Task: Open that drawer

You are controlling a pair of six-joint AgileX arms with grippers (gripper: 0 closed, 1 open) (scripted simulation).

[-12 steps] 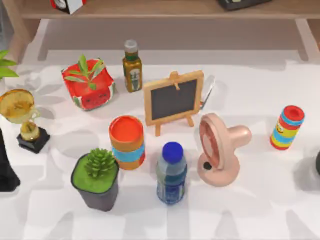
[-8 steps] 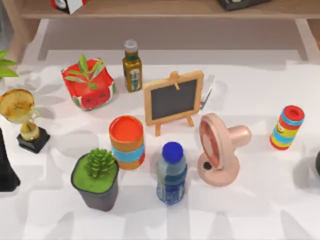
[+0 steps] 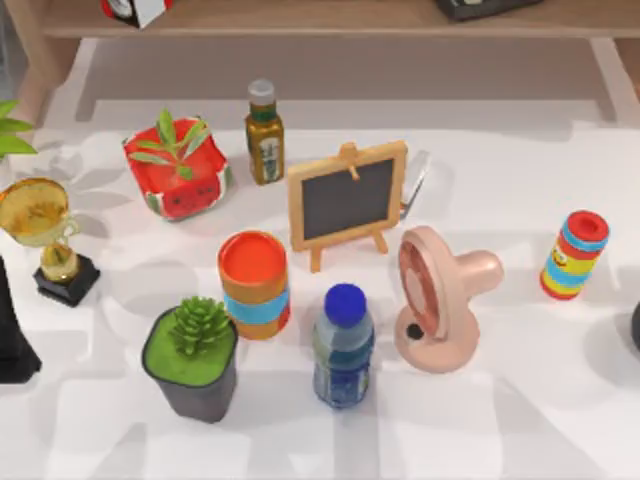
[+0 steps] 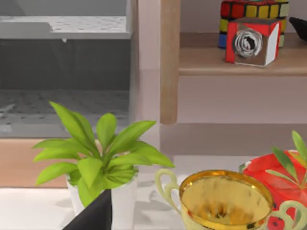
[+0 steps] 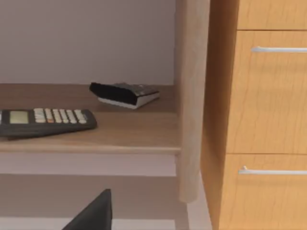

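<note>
Right wrist view: drawer (image 5: 268, 91) – light orange wood front, slim horizontal silver handle (image 5: 278, 49) near its upper edge, shut flush, with a second handled front below it. It sits just beside the shelf (image 5: 96, 136) post – shelf carries a calculator (image 5: 45, 120). No readable writing. Right claw (image 5: 93, 213): dark tip, well short of the drawer; opening cannot tell.

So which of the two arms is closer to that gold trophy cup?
Left. The left arm stands just beside the trophy at the table's left edge; the right arm sits at the far right edge.
</note>
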